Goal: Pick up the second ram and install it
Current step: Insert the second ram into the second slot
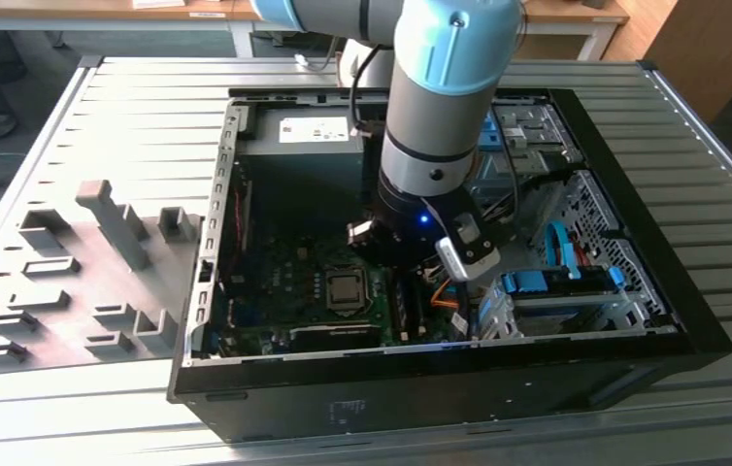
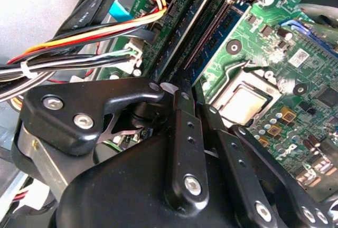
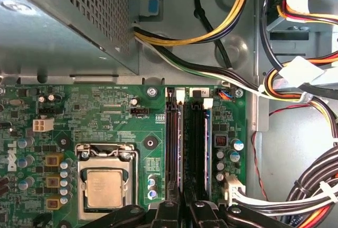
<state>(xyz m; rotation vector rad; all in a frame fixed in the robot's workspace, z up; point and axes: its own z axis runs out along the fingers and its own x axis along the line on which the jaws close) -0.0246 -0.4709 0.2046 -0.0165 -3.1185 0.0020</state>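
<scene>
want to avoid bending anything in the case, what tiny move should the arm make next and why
Probably a slow, straight push down, no sideways drift. The pincer sits low inside the case, lined up with the memory slots beside the processor socket, with cable bundles close by. Whether a stick is seated I cannot tell.

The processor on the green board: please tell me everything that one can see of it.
The processor is a flat, square plate that looks like dull silver metal. It lies level in its socket on the green board. A shiny metal frame surrounds it and presses on its edges. No cooler sits on it, so its top is bare. It lies beside the two long dark memory slots, apart from them, with a strip of board between.
</scene>
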